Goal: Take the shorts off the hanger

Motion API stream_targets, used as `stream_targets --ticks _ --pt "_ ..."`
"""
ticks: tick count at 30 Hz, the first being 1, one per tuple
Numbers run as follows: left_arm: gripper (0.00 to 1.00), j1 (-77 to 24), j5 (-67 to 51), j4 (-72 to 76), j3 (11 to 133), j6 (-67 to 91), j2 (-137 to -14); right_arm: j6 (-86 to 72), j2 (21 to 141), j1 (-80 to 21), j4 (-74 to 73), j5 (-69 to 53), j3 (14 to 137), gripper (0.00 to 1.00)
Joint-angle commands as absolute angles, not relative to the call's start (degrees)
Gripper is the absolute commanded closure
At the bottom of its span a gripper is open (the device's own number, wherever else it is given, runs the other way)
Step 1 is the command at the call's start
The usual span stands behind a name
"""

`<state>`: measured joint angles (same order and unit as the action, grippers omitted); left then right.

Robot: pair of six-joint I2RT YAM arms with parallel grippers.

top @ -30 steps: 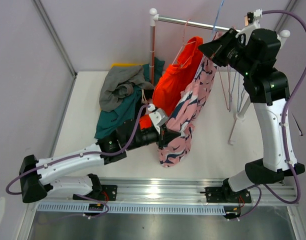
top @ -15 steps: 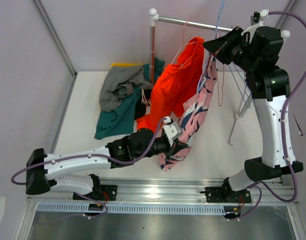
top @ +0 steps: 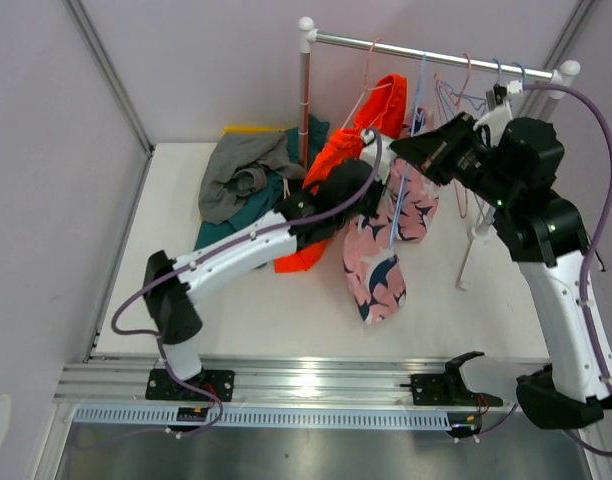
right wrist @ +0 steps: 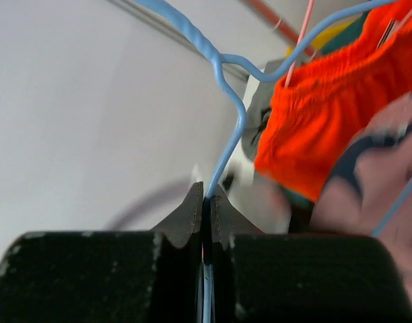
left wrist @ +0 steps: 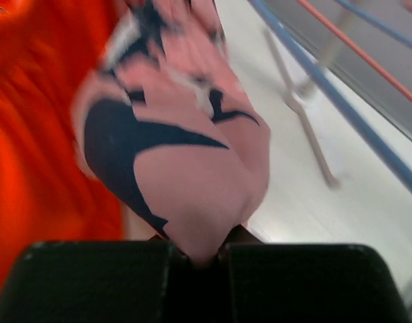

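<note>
The white table [top: 436, 310] is occupied at its far left by grey shorts [top: 236, 170] heaped upon dark teal shorts [top: 214, 232]; a rack's legs [top: 466, 265] are planted at the far right.

i see the bright orange shorts [top: 391, 95] hanging at upper centre, draping down and left. the pink shorts with navy pattern [top: 376, 270] dangle just right of them, bunched, touching the orange, low end at mid-frame. the grey shorts [top: 236, 170] lie crumpled at centre-left atop the dark teal shorts [top: 248, 208].

Even, bright, soft-shadowed light overhead; both wrist views are motion-blurred and close-range soft.
</note>
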<state>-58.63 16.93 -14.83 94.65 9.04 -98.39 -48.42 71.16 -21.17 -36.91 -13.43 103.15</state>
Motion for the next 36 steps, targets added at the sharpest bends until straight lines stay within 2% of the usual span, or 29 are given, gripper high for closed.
stream_targets --ticks 1,4,9,13,18,22,25,30,33,34,35,36 --pt "1.00 -54.0 18.5 -25.1 109.2 11.4 -105.0 -52.7 65.7 -21.5 -32.7 -14.9 99.8 1.00" --pt "1.00 -53.2 19.1 -30.2 112.2 12.0 -107.4 -50.8 66.3 -21.2 -35.7 -14.0 103.3 1.00" --pt "1.00 -57.5 17.7 -26.1 93.7 15.2 -93.7 -47.5 72.5 -15.6 -36.7 -17.1 110.0 1.00" --pt "1.00 -62.7 21.4 -29.1 89.1 16.9 -82.4 -47.8 77.8 -11.0 -33.1 -21.8 111.0 1.00" --pt "1.00 -65.0 29.2 -40.6 93.1 17.3 -72.7 -49.7 84.0 -7.7 -28.7 -25.6 113.1 1.00" --pt "1.00 -64.4 34.9 -43.4 97.8 13.7 -68.5 -50.5 87.7 -6.9 -26.8 -27.0 115.0 1.00" --pt "1.00 -60.7 35.3 -43.6 101.2 9.8 -67.9 -50.4 89.2 -6.5 -26.5 -27.2 115.4 1.00" --pt "1.00 -46.9 29.4 -42.9 108.2 5.2 -71.4 -50.5 86.3 -6.3 -25.6 -27.9 109.2 1.00" --pt "1.00 -39.3 26.8 -42.4 115.7 3.0 -76.9 -51.2 82.9 -6.4 -23.5 -27.8 104.0 1.00" --pt "1.00 -35.5 26.6 -42.0 122.1 2.6 -78.6 -51.2 80.8 -6.4 -23.0 -28.1 100.8 1.00" --pt "1.00 -33.6 25.0 -42.3 124.6 2.7 -83.1 -51.2 79.8 -6.4 -22.6 -28.3 99.5 0.93" --pt "1.00 -31.3 23.7 -42.4 129.9 2.9 -85.7 -51.2 79.0 -6.4 -22.6 -28.6 98.4 0.81"
